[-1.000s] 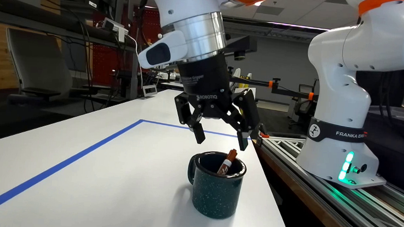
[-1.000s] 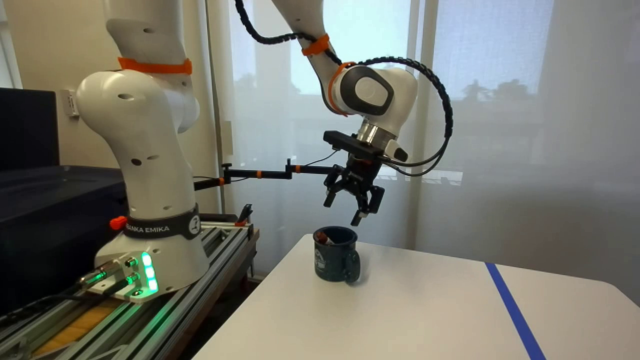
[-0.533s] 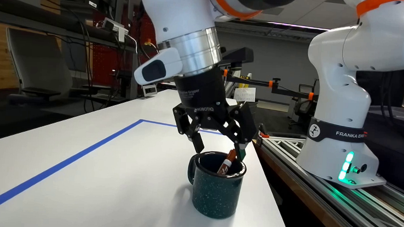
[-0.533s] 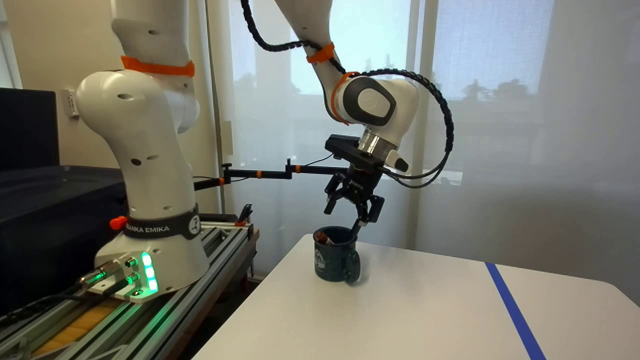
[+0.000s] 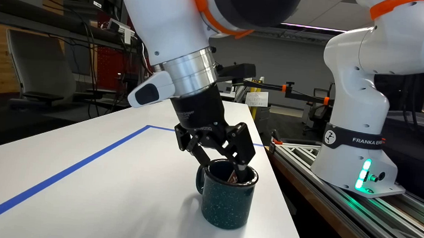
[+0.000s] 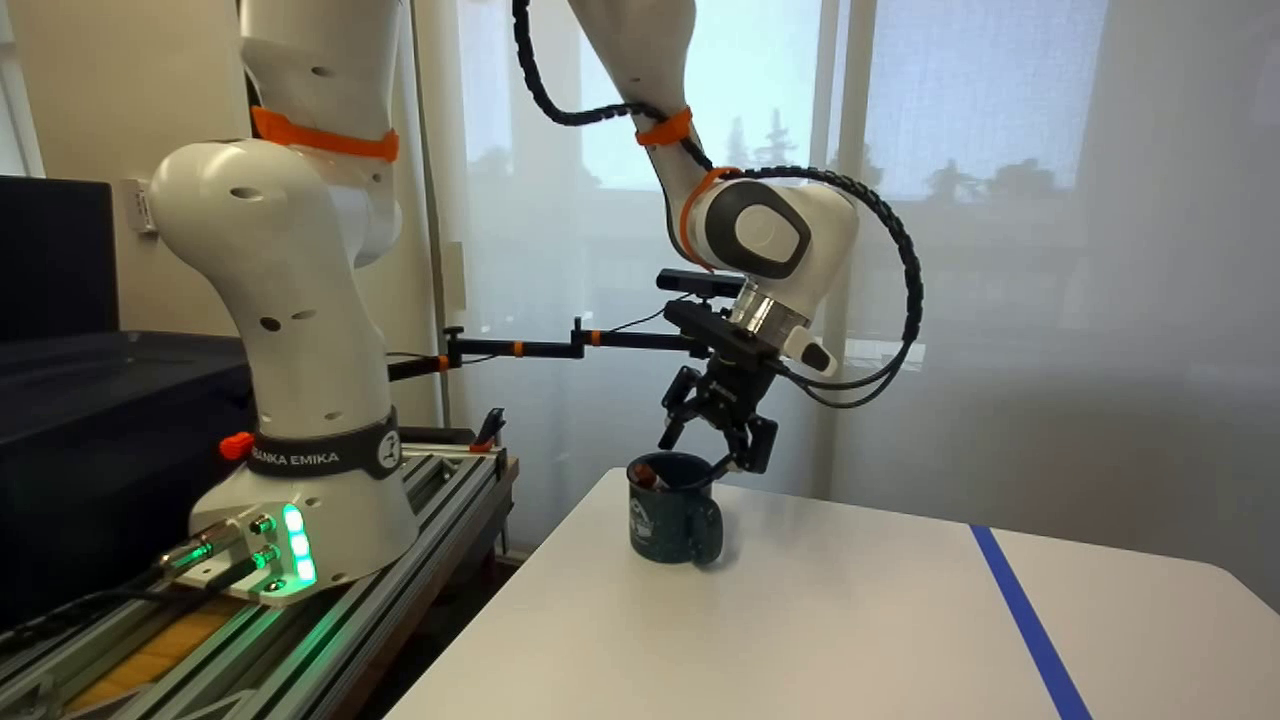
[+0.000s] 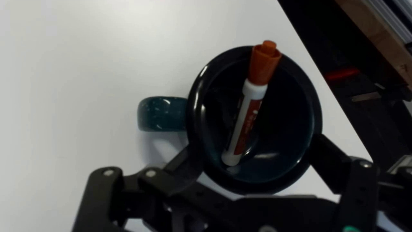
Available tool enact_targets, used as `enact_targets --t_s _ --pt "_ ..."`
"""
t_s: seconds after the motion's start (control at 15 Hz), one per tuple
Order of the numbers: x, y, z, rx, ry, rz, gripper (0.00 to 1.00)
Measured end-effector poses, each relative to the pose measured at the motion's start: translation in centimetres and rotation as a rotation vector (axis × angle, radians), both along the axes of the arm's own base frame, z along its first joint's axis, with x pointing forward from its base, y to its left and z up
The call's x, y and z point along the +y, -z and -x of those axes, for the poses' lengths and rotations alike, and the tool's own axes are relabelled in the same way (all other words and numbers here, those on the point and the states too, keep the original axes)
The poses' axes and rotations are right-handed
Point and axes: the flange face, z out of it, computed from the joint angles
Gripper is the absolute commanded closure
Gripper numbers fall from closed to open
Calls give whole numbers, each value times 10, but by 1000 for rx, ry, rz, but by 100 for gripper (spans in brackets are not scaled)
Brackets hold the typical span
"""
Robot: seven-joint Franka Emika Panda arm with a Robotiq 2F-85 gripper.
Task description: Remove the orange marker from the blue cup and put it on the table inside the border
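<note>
Holds the black two-fingered Robotiq gripper [image 5: 224, 171] tilted, with its jaws spread well apart, low at the mouth of the dark green, white-speckled mug [image 5: 227, 204] in both exterior views. Cannot tell whether touching the glossy rim [image 7: 194, 103] or just above it. Has the white-barrelled, orange-capped marker [image 7: 251, 103] slanting inside the mug, with the cap [image 7: 263, 66] uppermost and overlapping the rim in the wrist view. As for the mug, stands upright on the flat white tabletop [image 6: 850, 620] near an edge, well apart from the straight blue tape border [image 6: 1030, 620], with its curved green handle [image 7: 162, 114] toward the left in the wrist view.
</note>
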Motion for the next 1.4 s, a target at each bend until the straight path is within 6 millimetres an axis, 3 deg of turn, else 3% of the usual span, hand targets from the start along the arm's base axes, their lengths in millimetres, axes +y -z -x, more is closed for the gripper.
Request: enact_targets --t_s 0.33,0.8,1.4 --pt "12 -6 -5 -14 8 10 0" --pt "34 -26 6 -16 29 51 0" --pt "28 -20 28 37 65 98 0"
